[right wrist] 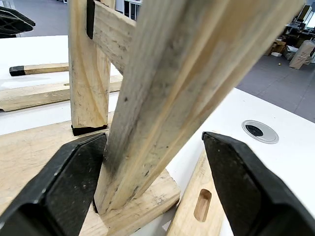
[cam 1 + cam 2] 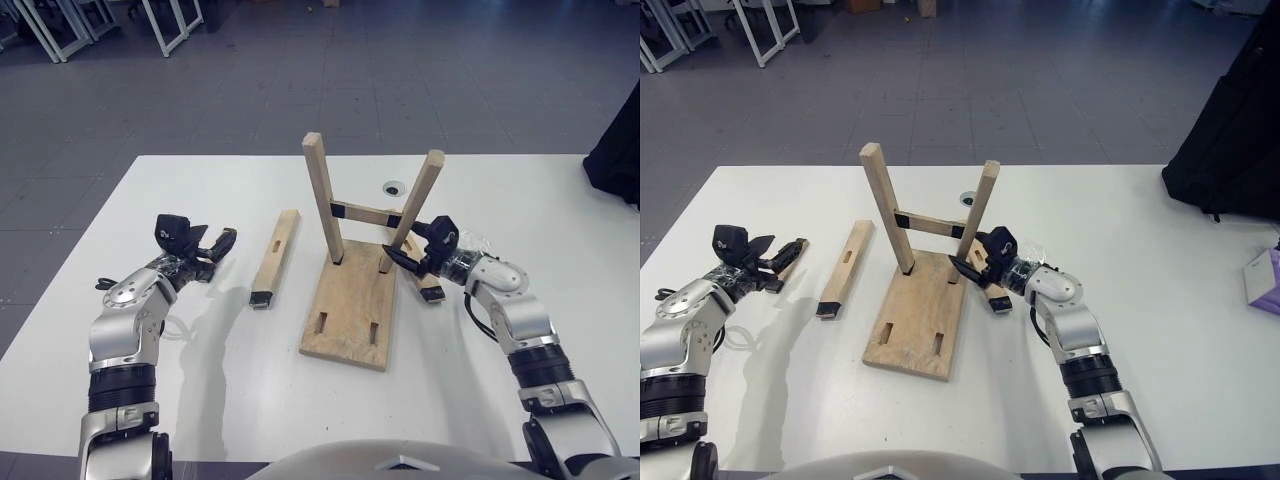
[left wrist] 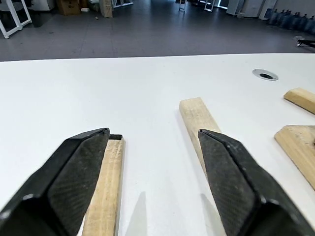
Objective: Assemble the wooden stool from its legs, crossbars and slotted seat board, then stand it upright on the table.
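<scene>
The desk (image 2: 500, 180) is white, with a round cable hole (image 2: 394, 186), and stands on a grey tiled floor (image 2: 300, 70); white metal frames (image 2: 170, 20) are behind. The seat board (image 2: 345, 320) lies flat in the middle of the desk. Two legs joined by a crossbar (image 2: 365, 213) stand in it: the upright leg (image 2: 324, 195) and the leaning leg (image 2: 418, 195). The right gripper (image 2: 390, 260) has its fingers apart around the base of the leaning leg (one finger seems to touch it). The left gripper (image 3: 153, 135), fingers apart, hovers between a short wooden piece (image 3: 106, 187) and a loose leg (image 2: 275, 257). The right wrist view shows another slotted leg (image 1: 194, 206) just beside the board. The right eye view takes in a purple box (image 2: 1265, 280).
</scene>
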Action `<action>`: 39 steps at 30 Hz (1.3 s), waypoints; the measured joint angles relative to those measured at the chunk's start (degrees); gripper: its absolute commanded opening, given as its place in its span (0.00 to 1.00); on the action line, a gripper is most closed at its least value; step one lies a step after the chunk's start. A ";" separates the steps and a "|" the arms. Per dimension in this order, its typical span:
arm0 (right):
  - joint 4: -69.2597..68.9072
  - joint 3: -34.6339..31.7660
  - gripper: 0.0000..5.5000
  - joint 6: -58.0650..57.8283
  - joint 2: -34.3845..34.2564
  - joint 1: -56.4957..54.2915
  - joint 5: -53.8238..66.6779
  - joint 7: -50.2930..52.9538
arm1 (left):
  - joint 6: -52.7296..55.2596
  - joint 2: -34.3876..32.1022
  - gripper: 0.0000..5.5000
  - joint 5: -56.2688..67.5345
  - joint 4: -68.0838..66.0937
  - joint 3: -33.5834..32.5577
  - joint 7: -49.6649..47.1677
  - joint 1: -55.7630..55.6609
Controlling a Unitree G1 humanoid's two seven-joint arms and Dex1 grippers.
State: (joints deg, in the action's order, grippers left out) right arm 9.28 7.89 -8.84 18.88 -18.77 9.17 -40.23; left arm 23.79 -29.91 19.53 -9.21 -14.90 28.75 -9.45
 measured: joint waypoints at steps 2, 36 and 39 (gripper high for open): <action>0.46 0.36 0.64 0.07 -0.03 -1.28 -0.11 -0.76 | -0.57 -0.13 0.61 -2.05 -2.95 0.80 -0.82 -0.29; -24.58 -11.80 0.64 -23.86 2.37 12.25 22.36 -1.75 | -7.80 -1.09 0.24 -6.26 -16.96 1.06 -0.22 1.06; -25.48 -10.66 0.64 -25.27 1.79 14.71 22.89 -1.27 | -17.14 2.76 0.24 -3.45 -14.06 -2.38 -1.15 1.78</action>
State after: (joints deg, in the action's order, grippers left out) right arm -16.20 -2.76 -34.11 20.68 -4.06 32.06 -41.50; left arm 6.65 -27.16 16.08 -23.27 -17.27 27.60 -7.67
